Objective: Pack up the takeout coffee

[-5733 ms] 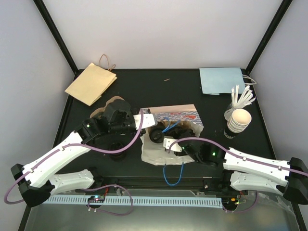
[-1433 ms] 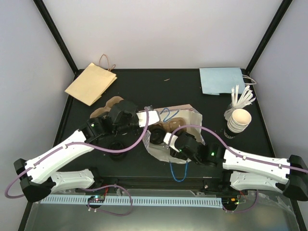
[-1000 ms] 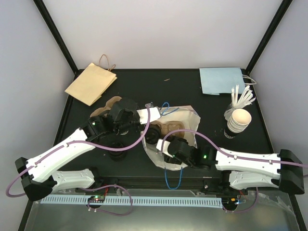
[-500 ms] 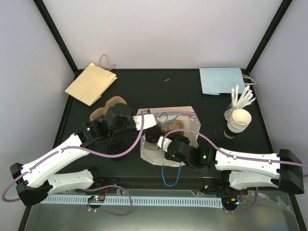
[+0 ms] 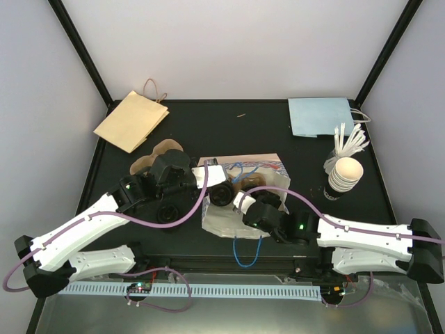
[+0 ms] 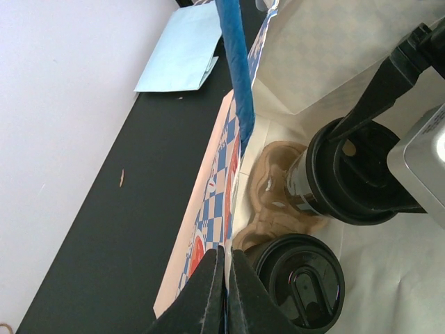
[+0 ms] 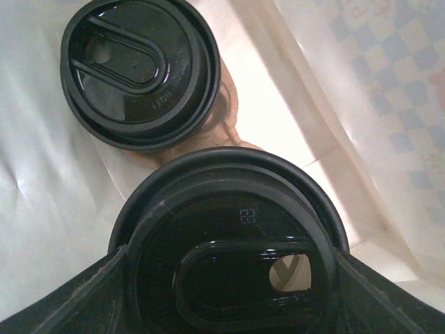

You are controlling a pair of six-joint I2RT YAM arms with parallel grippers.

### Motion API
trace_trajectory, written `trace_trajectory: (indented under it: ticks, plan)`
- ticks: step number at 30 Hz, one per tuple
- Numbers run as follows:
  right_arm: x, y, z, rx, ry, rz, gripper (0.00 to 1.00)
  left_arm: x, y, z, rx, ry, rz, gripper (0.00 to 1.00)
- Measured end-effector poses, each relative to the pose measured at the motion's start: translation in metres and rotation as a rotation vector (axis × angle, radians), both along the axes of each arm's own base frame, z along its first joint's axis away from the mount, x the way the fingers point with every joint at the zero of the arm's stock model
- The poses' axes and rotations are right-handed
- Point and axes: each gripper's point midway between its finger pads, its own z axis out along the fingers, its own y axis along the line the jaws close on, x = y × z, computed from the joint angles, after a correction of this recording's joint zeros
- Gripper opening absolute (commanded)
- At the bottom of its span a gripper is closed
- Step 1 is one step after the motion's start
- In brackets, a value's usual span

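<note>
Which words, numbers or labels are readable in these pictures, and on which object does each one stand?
"22", embossed and faint: on the nearer lid.
Raised lettering on the farther lid: too blurred to read.
Red and blue print on the bag: no words can be read.

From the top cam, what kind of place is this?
Probably a lab test cell staged as a takeout packing station: black table inside white walls and black frame posts, flat paper bags, a cup stack, lidded coffee cups in an open bag.
</note>
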Motion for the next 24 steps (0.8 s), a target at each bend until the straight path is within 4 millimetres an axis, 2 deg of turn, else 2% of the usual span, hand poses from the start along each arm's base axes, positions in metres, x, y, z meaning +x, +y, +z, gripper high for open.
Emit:
trace_trajectory:
  ticks: [16,24]
  plan:
    - [0.012,-0.014,0.016,0.063,-0.022,-0.071,0.69,0.000,0.000,0.000,0.000,0.000,0.000,0.02]
    - [0.019,-0.019,0.012,0.076,-0.016,-0.107,0.70,0.000,0.000,0.000,0.000,0.000,0.000,0.02]
